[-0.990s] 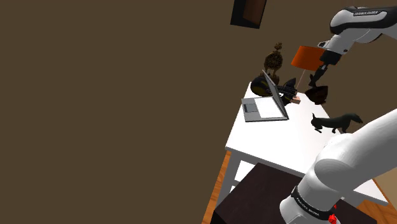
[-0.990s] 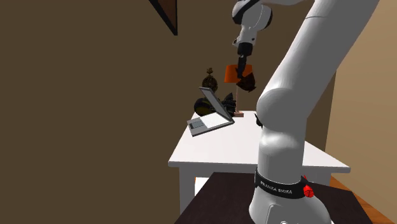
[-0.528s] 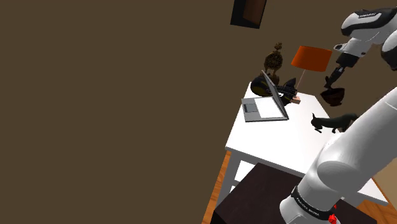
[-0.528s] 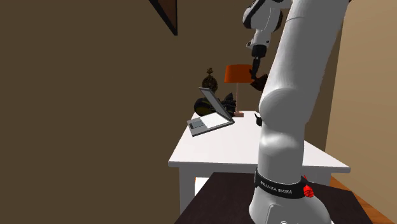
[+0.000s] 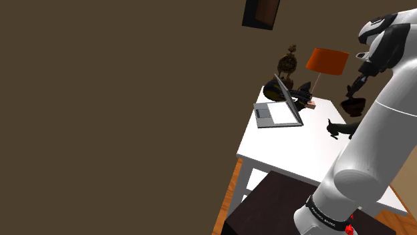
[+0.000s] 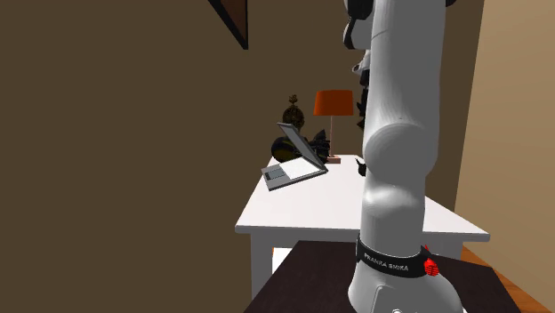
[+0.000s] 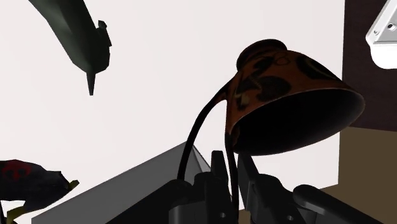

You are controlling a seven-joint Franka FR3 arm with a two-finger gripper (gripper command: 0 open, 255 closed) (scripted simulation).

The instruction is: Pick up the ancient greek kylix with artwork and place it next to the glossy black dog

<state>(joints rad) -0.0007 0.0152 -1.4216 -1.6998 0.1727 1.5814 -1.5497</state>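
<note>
The gripper (image 7: 232, 167) has its fingers drawn almost together, pinching the thin looped handle (image 7: 202, 130) of the kylix (image 7: 283, 95). The brown cup with black figures hangs tilted from that loop, over the white table (image 7: 159, 76) toward the shoulder view's right. It looks rigid, brittle and fairly light. Held by one handle it may swing, so the stem seems a steadier hold. Farther off stands the black dog (image 7: 73, 35).

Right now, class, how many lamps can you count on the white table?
1. The orange-shaded lamp stands at the far end of the table in the shoulder view, beside the open laptop. The robot's arm covers part of the table, so another could be hidden.
</note>
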